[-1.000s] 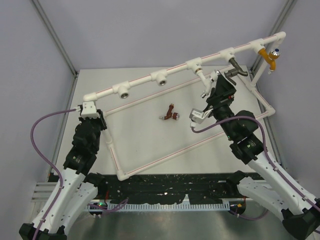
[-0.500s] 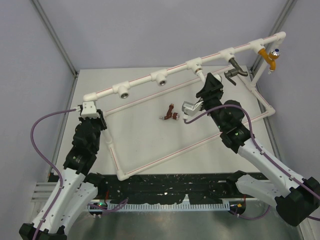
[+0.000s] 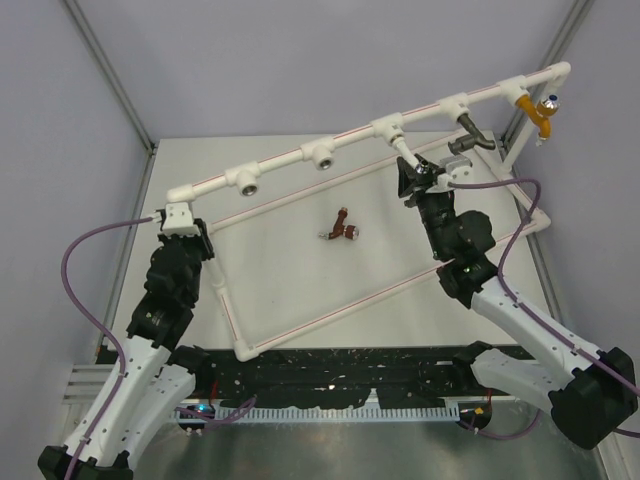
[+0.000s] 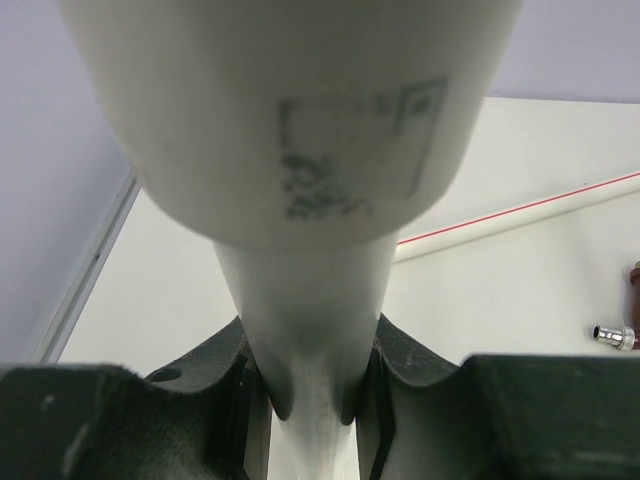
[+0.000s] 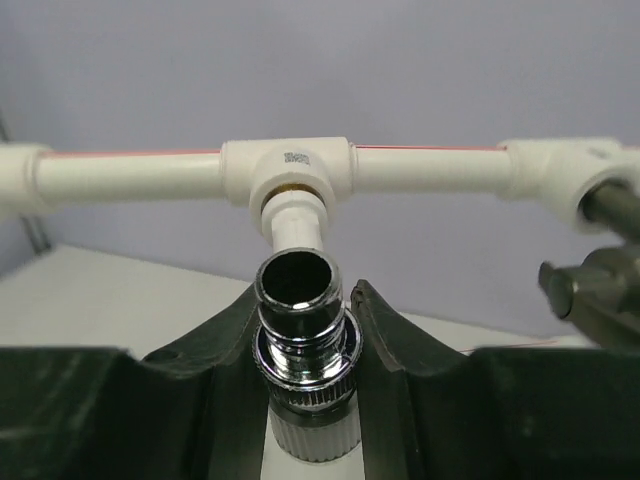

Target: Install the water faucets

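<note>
The right pincer [image 5: 305, 300] is clamping the seemingly light, rigid white faucet [image 5: 305, 345] by its slick chrome barrel at the tee socket [image 5: 288, 165] near 1 o'clock, while the left pincer [image 4: 310, 395] is squeezing the white pipe [image 4: 300, 110].

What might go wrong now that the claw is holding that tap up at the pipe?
The right claw pinches the white plastic tap by its shiny silver end, so it might slip while turning. If the left claw loosens on the white pipe frame, the frame could shift under the push.
</note>
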